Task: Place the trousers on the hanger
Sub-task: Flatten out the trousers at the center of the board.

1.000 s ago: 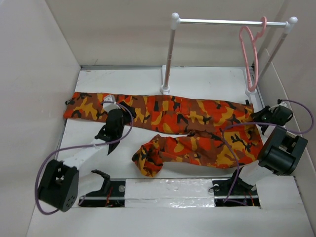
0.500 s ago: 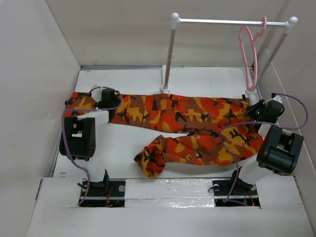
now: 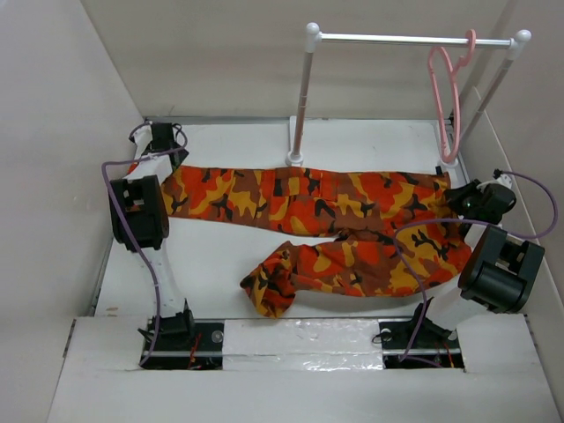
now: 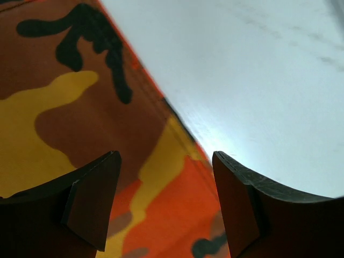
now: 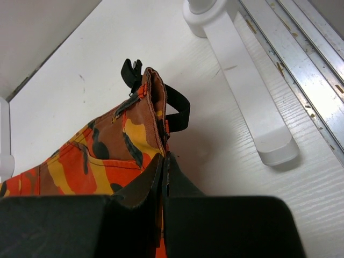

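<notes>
- Trousers [image 3: 335,198]: flat on table [image 3: 220,256], stretched L-to-R across middle; camo print in orange, red, yellow, dk brown.
- Far leg pulled straight toward L side of table; L end partly hidden behind L arm.
- Near leg shorter-looking, angled toward front centre, ending in bunched cuff [image 3: 264,286].
- Waist end at R side, just beside base of R post.
- In R wrist view, waistband corner [image 5: 150,102] lifted and stood on edge, w/ black drawstring loop [image 5: 180,110] sticking out beside it.
- Hanger [image 3: 445,97]: pink, hooked over top bar of rail stand [image 3: 405,39] near R post, hanging down along it; trousers not on it.
- R gripper [image 3: 458,196]: at waist end, jaws pinched tight on waistband hem; fingers [image 5: 140,188] pressed together w/ fabric btwn them in wrist view.
- White stand foot [image 5: 247,102] just beyond that grip, apart from fabric.
- L gripper [image 3: 161,137]: at far-L corner of table, by cuff end of far leg.
- L wrist view: jaws spread wide, nothing btwn them; hem edge of fabric and bare white table seen through gap [image 4: 166,161].
- Contact of L fingers [image 4: 91,199] w/ fabric: cannot tell.
- Purple cable [image 3: 110,203] looped along L arm; similar one along R arm.
</notes>
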You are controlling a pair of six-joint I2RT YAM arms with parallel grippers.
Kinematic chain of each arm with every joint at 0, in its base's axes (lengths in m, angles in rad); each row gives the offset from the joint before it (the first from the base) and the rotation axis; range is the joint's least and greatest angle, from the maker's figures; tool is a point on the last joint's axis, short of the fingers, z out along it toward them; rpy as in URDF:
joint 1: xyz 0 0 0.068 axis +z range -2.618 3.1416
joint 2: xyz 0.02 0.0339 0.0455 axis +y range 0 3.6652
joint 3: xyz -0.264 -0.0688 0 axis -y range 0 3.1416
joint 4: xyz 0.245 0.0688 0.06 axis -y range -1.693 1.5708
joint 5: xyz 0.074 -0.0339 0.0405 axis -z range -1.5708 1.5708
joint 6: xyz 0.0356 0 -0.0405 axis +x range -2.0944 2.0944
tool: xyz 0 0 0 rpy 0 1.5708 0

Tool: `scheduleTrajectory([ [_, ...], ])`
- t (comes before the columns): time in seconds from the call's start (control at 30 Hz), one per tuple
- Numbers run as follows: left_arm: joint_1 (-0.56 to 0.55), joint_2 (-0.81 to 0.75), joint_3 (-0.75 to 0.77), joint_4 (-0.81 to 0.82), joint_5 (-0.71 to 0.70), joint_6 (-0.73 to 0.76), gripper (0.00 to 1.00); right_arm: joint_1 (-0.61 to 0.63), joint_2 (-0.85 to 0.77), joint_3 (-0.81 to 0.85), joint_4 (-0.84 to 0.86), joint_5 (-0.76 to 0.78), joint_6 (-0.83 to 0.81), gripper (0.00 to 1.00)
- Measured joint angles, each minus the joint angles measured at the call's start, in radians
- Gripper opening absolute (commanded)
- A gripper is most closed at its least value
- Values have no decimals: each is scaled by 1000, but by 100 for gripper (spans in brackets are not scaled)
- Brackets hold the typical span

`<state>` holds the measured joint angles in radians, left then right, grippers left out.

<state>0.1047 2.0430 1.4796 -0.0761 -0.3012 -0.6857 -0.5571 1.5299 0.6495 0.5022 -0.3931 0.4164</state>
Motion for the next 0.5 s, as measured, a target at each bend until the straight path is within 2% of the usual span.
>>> scheduleTrajectory([
  [0.2, 45, 113, 111, -120, 42, 58, 60, 0, 6, 0, 4, -18, -1, 0],
  [0.23, 42, 122, 127, -126, 47, 66, 56, 0, 6, 0, 5, -19, -1, 0],
  [0.27, 38, 135, 142, -132, 51, 74, 39, 1, 8, 0, 5, -19, -1, 0],
  [0.33, 26, 154, 169, -145, 51, 92, 11, 1, 8, 0, 5, -19, -1, 0],
  [0.37, 20, 169, 190, -157, 58, 98, 0, 1, 8, 0, 6, -19, -1, 0],
  [0.5, 3, 227, 282, -175, 63, 113, 0, 1, 8, 0, 6, -18, -1, 0],
])
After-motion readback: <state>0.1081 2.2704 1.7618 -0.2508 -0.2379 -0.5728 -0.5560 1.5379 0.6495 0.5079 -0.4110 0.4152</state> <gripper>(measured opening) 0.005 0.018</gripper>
